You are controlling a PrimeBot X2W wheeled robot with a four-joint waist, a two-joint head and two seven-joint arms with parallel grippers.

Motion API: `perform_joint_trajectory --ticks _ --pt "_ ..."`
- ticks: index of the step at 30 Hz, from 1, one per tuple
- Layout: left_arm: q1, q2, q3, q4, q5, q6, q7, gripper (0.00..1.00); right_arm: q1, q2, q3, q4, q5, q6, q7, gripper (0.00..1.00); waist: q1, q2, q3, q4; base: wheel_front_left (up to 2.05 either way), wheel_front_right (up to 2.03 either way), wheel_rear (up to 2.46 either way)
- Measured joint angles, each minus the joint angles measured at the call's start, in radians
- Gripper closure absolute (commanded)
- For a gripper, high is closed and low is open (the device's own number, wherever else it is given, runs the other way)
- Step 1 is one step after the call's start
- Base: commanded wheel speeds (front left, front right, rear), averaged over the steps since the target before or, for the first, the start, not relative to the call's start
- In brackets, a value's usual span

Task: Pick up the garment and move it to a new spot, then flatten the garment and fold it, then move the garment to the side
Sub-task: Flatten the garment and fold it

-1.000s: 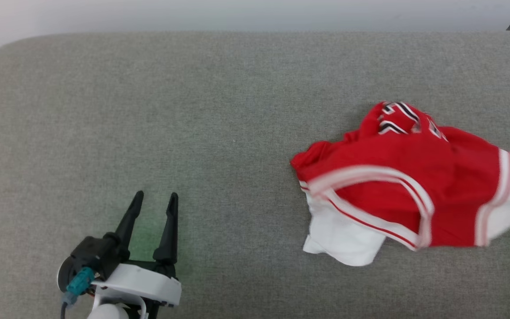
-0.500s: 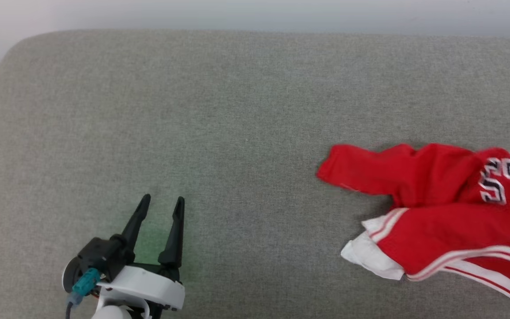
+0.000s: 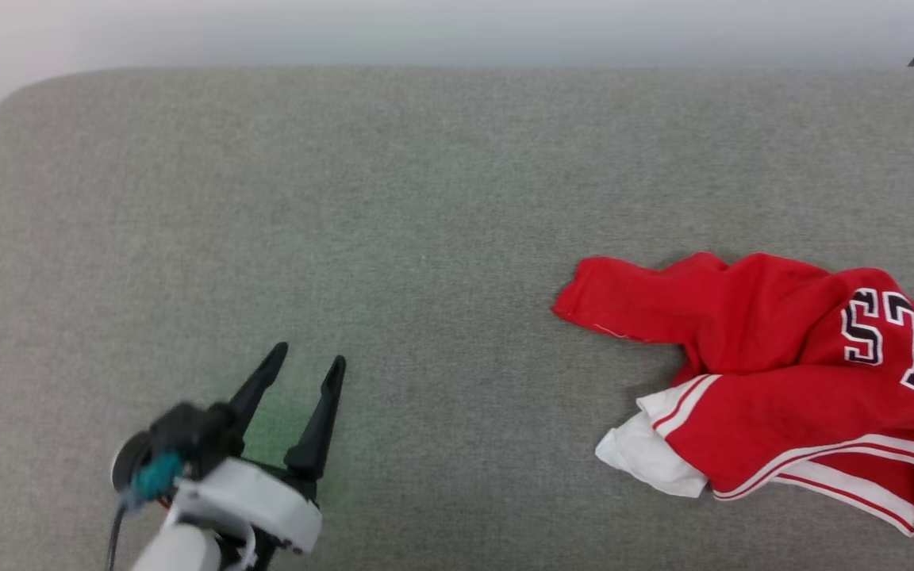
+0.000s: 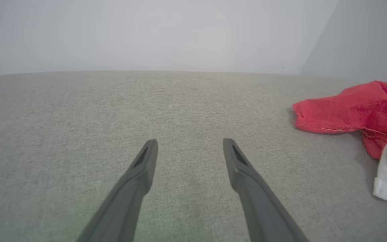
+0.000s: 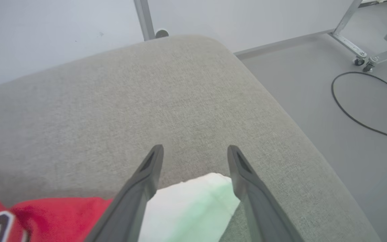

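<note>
Crumpled red garment (image 3: 774, 373) at right on grey cushion (image 3: 346, 198), left gripper (image 3: 309, 356) lower left, blurred, jaws apparently spread

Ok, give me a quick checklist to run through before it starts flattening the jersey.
1. Jersey resting on the cushion: ok.
2. Jersey lying flat: not ok, it is crumpled and folded over itself.
3. Left gripper open and apart from the jersey: ok.
4. Right gripper open: ok; the white sleeve lies between its fingers, and whether it touches them I cannot tell.
5. Whole jersey inside the head view: not ok, the right edge cuts it off.
6. Bare cushion to spread it on: ok, on the jersey's left.
</note>
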Motion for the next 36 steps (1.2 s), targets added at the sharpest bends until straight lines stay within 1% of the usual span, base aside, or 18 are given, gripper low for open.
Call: perform_joint_trajectory --ticks 1,3,6,7,9,13,16,18,20,22,28,36 --pt "-0.017 0.031 -0.036 0.004 -0.023 0.0 0.021 0.0 0.001 0.003 0.02 -0.026 0.022 0.0 -0.007 0.0 0.0 0.0 -0.004 -0.004 0.0 0.0 0.0" --pt "-0.065 0.105 -0.123 -0.004 -0.095 0.0 0.107 0.0 0.004 0.009 0.063 -0.096 0.062 0.0 -0.013 0.0 0.0 0.0 -0.012 -0.013 0.0 0.0 0.0" --pt "-0.15 0.213 -0.271 -0.047 -0.233 0.0 0.296 0.0 0.023 0.026 0.141 -0.199 0.115 0.0 -0.018 0.0 0.0 0.0 -0.022 -0.03 0.0 0.0 0.0" --pt "-0.181 0.241 -0.31 -0.071 -0.294 0.0 0.36 0.0 0.031 0.034 0.168 -0.231 0.131 0.0 -0.016 0.0 0.0 0.0 -0.025 -0.037 0.0 0.0 0.0" --pt "-0.249 0.291 -0.385 -0.121 -0.414 0.0 0.493 0.0 0.042 0.052 0.216 -0.289 0.154 0.0 -0.008 0.0 0.0 0.0 -0.028 -0.05 0.0 0.0 0.0" --pt "-0.362 0.331 -0.49 -0.189 -0.646 0.0 0.736 0.0 0.056 0.091 0.274 -0.373 0.192 0.0 0.011 0.0 0.0 0.0 -0.027 -0.078 0.0 0.0 0.0" --pt "-0.441 0.326 -0.544 -0.193 -0.773 0.0 0.885 0.0 0.065 0.099 0.285 -0.408 0.193 0.0 0.023 0.0 0.0 0.0 -0.016 -0.098 0.0 0.0 0.0" --pt "-0.494 0.315 -0.581 -0.186 -0.813 0.0 0.957 0.0 0.069 0.107 0.289 -0.425 0.194 0.0 0.024 0.0 0.0 0.0 -0.004 -0.109 0.0 0.0 0.0" --pt "-0.536 0.284 -0.607 -0.176 -0.86 0.0 0.996 0.0 0.073 0.114 0.285 -0.431 0.195 0.0 0.026 0.0 0.0 0.0 0.008 -0.122 0.0 0.0 0.0" --pt "-0.573 0.251 -0.637 -0.162 -0.877 0.0 1.024 0.0 0.074 0.116 0.282 -0.436 0.195 0.0 0.026 0.0 0.0 0.0 0.019 -0.135 0.0 0.0 0.0" --pt "-0.629 0.195 -0.728 -0.089 -0.88 0.0 1.035 0.0 0.072 0.135 0.294 -0.439 0.196 0.0 0.018 0.0 0.0 0.0 0.049 -0.175 0.0 0.0 0.0" --pt "-0.664 0.174 -0.839 0.03 -0.866 -0.002 0.969 0.0 0.051 0.147 0.311 -0.423 0.211 0.0 0.003 0.0 0.0 0.0 0.078 -0.217 0.0 0.0 0.0"
